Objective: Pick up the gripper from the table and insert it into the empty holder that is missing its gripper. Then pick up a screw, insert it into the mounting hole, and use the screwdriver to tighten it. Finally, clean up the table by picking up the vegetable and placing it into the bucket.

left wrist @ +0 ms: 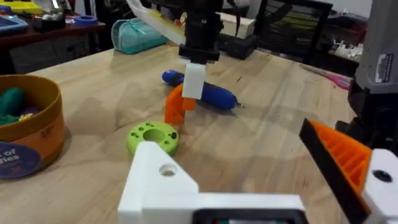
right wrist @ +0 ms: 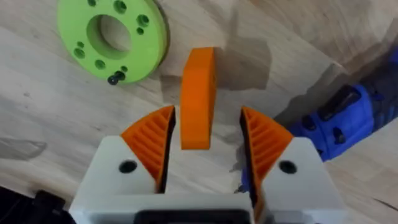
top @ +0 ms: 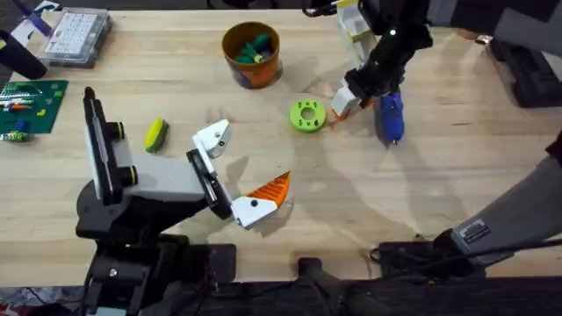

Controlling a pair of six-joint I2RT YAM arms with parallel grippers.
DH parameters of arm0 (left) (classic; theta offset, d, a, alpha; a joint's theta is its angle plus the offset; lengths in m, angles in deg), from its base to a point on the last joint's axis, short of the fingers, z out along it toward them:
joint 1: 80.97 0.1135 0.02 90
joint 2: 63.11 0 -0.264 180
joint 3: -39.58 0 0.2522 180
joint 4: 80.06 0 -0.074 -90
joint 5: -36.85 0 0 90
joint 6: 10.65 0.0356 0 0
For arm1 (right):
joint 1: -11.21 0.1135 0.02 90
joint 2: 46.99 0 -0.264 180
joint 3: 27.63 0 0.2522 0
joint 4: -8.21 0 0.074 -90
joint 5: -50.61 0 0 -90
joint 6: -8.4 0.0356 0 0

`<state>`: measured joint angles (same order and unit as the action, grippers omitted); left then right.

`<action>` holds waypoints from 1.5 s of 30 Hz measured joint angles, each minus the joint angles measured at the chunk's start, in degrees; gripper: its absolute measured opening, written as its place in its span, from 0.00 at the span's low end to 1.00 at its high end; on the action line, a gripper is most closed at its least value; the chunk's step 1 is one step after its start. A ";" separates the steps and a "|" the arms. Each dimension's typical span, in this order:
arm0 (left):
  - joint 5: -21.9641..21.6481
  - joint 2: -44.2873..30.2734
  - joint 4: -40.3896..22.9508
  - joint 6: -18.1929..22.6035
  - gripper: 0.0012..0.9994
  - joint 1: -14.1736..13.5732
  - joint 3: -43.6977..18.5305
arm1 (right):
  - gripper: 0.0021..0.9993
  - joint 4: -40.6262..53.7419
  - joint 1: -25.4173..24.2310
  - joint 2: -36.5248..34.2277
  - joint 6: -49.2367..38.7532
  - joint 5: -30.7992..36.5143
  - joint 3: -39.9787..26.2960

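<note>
The loose orange gripper finger (right wrist: 198, 99) stands on edge on the table between the ribbed pads (right wrist: 152, 140) of my right gripper (right wrist: 205, 124), which is open around it with a gap on each side. From above, the right gripper (top: 349, 99) sits between the green disc and the blue screwdriver (top: 389, 115). My left gripper (top: 241, 165) is open and holds nothing: one jaw is the bare white holder (top: 213, 139) with its hole (left wrist: 166, 170), the other carries an orange wedge (left wrist: 341, 155). The yellow-green vegetable (top: 156, 134) lies left of the holder. The orange bucket (top: 251, 54) stands at the back.
A green ring disc (top: 307, 115) lies beside the right gripper with a small dark screw (right wrist: 113, 79) on its rim. A clear parts box (top: 77, 35) and a green board (top: 31, 101) sit at the far left. The bucket holds green and blue items.
</note>
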<state>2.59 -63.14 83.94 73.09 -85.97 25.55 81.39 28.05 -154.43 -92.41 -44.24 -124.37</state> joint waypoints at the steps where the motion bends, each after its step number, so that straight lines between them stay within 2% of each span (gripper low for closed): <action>1: 0.00 0.00 0.00 0.00 0.99 0.00 0.00 | 0.63 0.08 0.11 0.00 -0.31 0.01 -0.17; 11: 0.00 0.00 -0.04 0.00 0.99 0.00 0.00 | 0.63 -1.60 1.71 0.00 -1.69 0.02 -2.43; 28: 0.00 0.00 -0.13 0.00 0.99 0.00 0.00 | 0.62 -0.29 1.69 0.00 -1.69 0.03 -2.47; 31: 0.00 0.00 -0.12 0.00 0.99 0.00 0.00 | 0.54 -0.32 1.68 0.00 -1.76 0.04 -2.47; 36: 0.00 0.00 -0.15 0.00 0.99 0.00 0.00 | 0.33 -0.32 1.68 0.00 -2.05 0.04 -2.47; 40: 0.00 0.00 -0.15 0.00 0.99 0.00 0.00 | 0.03 -0.49 1.68 0.00 -2.32 0.11 -2.55; 45: 0.00 0.00 -0.15 0.00 0.99 0.00 0.00 | 0.01 -0.49 1.68 0.00 -2.34 0.12 -2.62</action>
<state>2.59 -63.14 83.78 73.09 -85.97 25.55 80.90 29.73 -154.43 -94.75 -44.11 -126.99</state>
